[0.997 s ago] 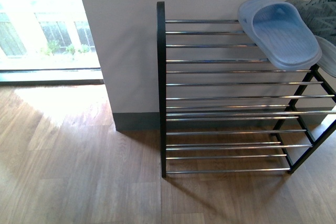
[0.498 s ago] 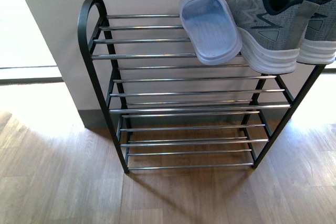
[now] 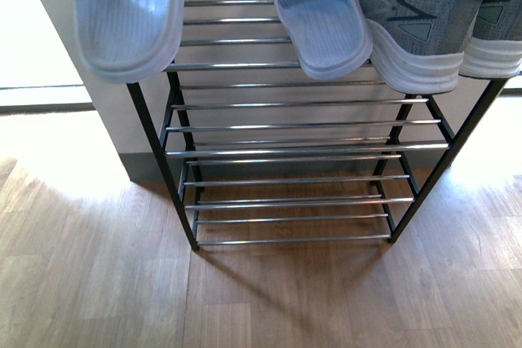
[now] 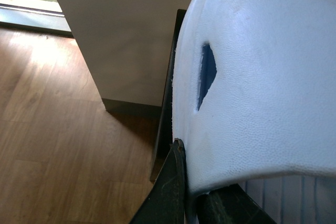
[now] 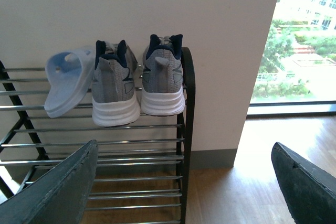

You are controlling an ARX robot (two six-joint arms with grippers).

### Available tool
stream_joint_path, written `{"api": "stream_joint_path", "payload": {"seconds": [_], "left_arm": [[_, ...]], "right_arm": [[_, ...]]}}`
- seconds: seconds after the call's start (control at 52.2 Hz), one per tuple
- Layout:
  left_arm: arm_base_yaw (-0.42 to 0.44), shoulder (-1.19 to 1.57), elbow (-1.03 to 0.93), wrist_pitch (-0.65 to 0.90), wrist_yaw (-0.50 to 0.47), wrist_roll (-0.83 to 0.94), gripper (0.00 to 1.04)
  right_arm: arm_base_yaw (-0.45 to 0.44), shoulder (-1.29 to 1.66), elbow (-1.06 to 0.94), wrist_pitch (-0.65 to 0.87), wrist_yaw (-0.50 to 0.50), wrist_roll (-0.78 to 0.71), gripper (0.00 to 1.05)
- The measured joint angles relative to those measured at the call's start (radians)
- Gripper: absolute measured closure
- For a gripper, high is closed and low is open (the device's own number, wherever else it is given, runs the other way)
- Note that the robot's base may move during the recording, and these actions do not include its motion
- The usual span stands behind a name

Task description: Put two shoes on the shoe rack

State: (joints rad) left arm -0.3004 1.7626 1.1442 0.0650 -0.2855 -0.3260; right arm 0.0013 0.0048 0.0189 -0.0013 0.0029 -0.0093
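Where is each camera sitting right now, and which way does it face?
Front: on the body, looking down at the black four-tier metal shoe rack; no arm clearly visible.
Left wrist: close behind the pale blue rubber slide clamped in the left hand.
Right wrist: faces the rack end; open right hand.
Front and right wrist share the grey knit sneakers.

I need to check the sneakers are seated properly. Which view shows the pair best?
The right wrist view: both sneakers sit heels-out on the rack's top tier. The front view crops them at the edge; the left wrist view shows none.
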Motion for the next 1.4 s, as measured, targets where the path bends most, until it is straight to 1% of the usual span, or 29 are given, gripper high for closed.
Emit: {"api": "stream_joint_path", "payload": {"seconds": [0.134, 0.268, 0.383, 0.422, 0.46, 0.575, 0.633, 0.671, 0.748, 0.767, 0.786, 0.882, 0.901, 0.92, 0.939, 0.978, 1.035, 1.073, 1.093, 1.15, 1.227, 1.246, 1.284, 1.361, 1.399], "left_arm": [[0.000, 0.156, 0.129, -0.027, -0.001, 0.034, 1.03], [-0.003, 0.320, 0.280, -0.073, 0.047, 0.054, 1.03], [-0.014, 0.414, 0.391, -0.126, 0.043, 0.052, 1.03], [-0.015, 0.440, 0.424, -0.154, 0.027, 0.049, 1.03], [-0.017, 0.462, 0.454, -0.176, 0.010, 0.036, 1.01], [-0.017, 0.486, 0.492, -0.216, 0.032, -0.004, 0.85], [-0.017, 0.476, 0.491, -0.212, 0.069, -0.023, 0.74], [-0.021, 0.452, 0.472, -0.201, 0.110, -0.038, 0.65], [-0.041, 0.370, 0.395, -0.185, 0.135, -0.037, 0.51], [-0.044, 0.356, 0.385, -0.185, 0.137, -0.033, 0.49], [-0.056, 0.312, 0.351, -0.180, 0.130, -0.023, 0.44], [-0.095, 0.121, 0.236, -0.172, 0.090, 0.023, 0.26], [-0.104, 0.051, 0.194, -0.160, 0.053, 0.056, 0.21], [-0.109, 0.003, 0.157, -0.132, 0.018, 0.087, 0.18], [-0.111, -0.051, 0.106, -0.064, -0.021, 0.121, 0.20], [-0.109, -0.153, -0.006, 0.115, -0.069, 0.178, 0.27], [-0.087, -0.286, -0.159, 0.356, -0.069, 0.236, 0.38], [-0.063, -0.354, -0.253, 0.474, -0.058, 0.261, 0.45], [-0.046, -0.393, -0.315, 0.537, -0.051, 0.275, 0.50], [-0.010, -0.444, -0.426, 0.609, -0.033, 0.291, 0.61], [0.020, -0.470, -0.538, 0.639, 0.002, 0.301, 0.73], [0.029, -0.481, -0.582, 0.647, 0.018, 0.304, 0.79], [0.040, -0.500, -0.632, 0.658, 0.038, 0.308, 0.86], [0.074, -0.576, -0.723, 0.685, 0.075, 0.312, 1.04], [0.094, -0.615, -0.758, 0.695, 0.084, 0.314, 1.03]], "right_arm": [[0.000, 0.000, 0.000, 0.000, 0.000, 0.000, 0.09], [0.000, 0.000, 0.000, 0.000, 0.000, 0.000, 0.09], [0.000, 0.000, 0.000, 0.000, 0.000, 0.000, 0.09], [0.000, 0.000, 0.000, 0.000, 0.000, 0.000, 0.09], [0.000, 0.000, 0.000, 0.000, 0.000, 0.000, 0.09], [0.000, 0.000, 0.000, 0.000, 0.000, 0.000, 0.09], [0.000, 0.000, 0.000, 0.000, 0.000, 0.000, 0.09], [0.000, 0.000, 0.000, 0.000, 0.000, 0.000, 0.09], [0.000, 0.000, 0.000, 0.000, 0.000, 0.000, 0.09], [0.000, 0.000, 0.000, 0.000, 0.000, 0.000, 0.09], [0.000, 0.000, 0.000, 0.000, 0.000, 0.000, 0.09], [0.000, 0.000, 0.000, 0.000, 0.000, 0.000, 0.09], [0.000, 0.000, 0.000, 0.000, 0.000, 0.000, 0.09], [0.000, 0.000, 0.000, 0.000, 0.000, 0.000, 0.09], [0.000, 0.000, 0.000, 0.000, 0.000, 0.000, 0.09], [0.000, 0.000, 0.000, 0.000, 0.000, 0.000, 0.09], [0.000, 0.000, 0.000, 0.000, 0.000, 0.000, 0.09], [0.000, 0.000, 0.000, 0.000, 0.000, 0.000, 0.09], [0.000, 0.000, 0.000, 0.000, 0.000, 0.000, 0.09], [0.000, 0.000, 0.000, 0.000, 0.000, 0.000, 0.09], [0.000, 0.000, 0.000, 0.000, -0.001, 0.000, 0.09], [0.000, 0.000, 0.000, 0.000, -0.001, 0.000, 0.09], [0.000, 0.000, 0.000, 0.000, 0.000, 0.000, 0.09], [0.000, 0.000, 0.000, 0.000, 0.000, 0.000, 0.09], [0.000, 0.000, 0.000, 0.000, 0.000, 0.000, 0.09]]}}
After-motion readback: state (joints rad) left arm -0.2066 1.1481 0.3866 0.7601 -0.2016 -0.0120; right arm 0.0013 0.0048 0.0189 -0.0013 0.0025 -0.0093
